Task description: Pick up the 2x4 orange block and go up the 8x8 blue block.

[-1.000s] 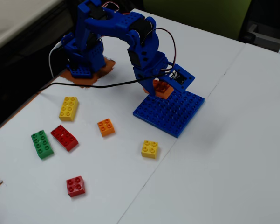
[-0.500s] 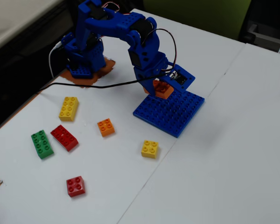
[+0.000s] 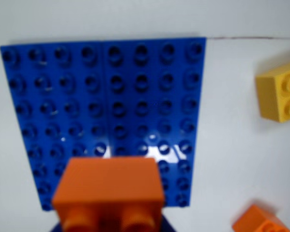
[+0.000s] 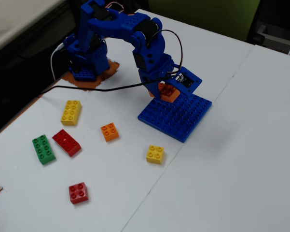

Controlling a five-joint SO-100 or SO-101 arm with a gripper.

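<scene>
My blue gripper (image 4: pixel 167 90) is shut on the 2x4 orange block (image 4: pixel 168 92), holding it at the far left corner of the 8x8 blue block (image 4: pixel 179 116). I cannot tell whether the brick touches the plate. In the wrist view the 2x4 orange block (image 3: pixel 108 191) fills the bottom centre between the jaws of the gripper (image 3: pixel 111 225). Only small blue bits of the jaws show at its sides. The 8x8 blue block (image 3: pixel 106 96) spreads out beyond it, studs up, flat on the white table.
In the fixed view, left of the plate lie a small orange brick (image 4: pixel 109 131), a yellow square brick (image 4: pixel 155 154), a long yellow brick (image 4: pixel 71 112), a red one (image 4: pixel 66 142), a green one (image 4: pixel 43 149) and a small red brick (image 4: pixel 78 193). The arm's base (image 4: pixel 87 58) stands at the back left.
</scene>
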